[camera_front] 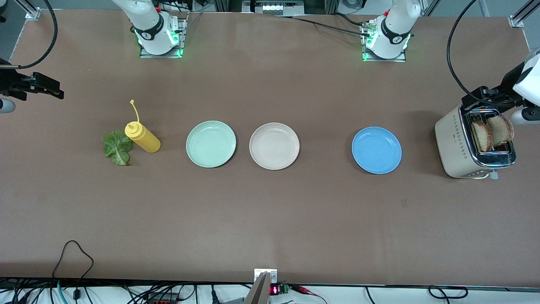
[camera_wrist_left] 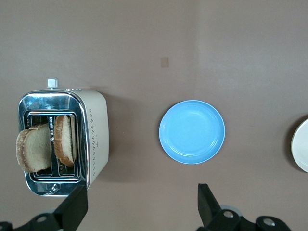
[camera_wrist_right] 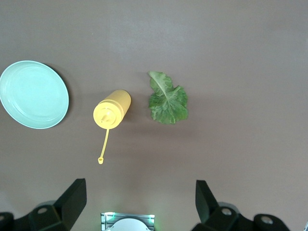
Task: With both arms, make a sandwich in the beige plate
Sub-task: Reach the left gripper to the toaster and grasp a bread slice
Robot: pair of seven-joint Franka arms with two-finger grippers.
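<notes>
Both tools stand released: left tool above the toaster, right tool above the lettuce leaf; beige plate bare.

Front view: a high camera across the table faces both robot bases along its top edge and takes in the whole surface, from the lettuce leaf at the right arm's end to the toaster at the left arm's end.

Left wrist view: looks straight down from well above the table, nearer than the front camera, over the toaster and blue plate, both shared with the front view.

Right wrist view: likewise looks straight down, over the yellow bottle, lettuce leaf and mint green plate, all shared with the front view.

The beige plate enters the left wrist view only at its edge.
</notes>
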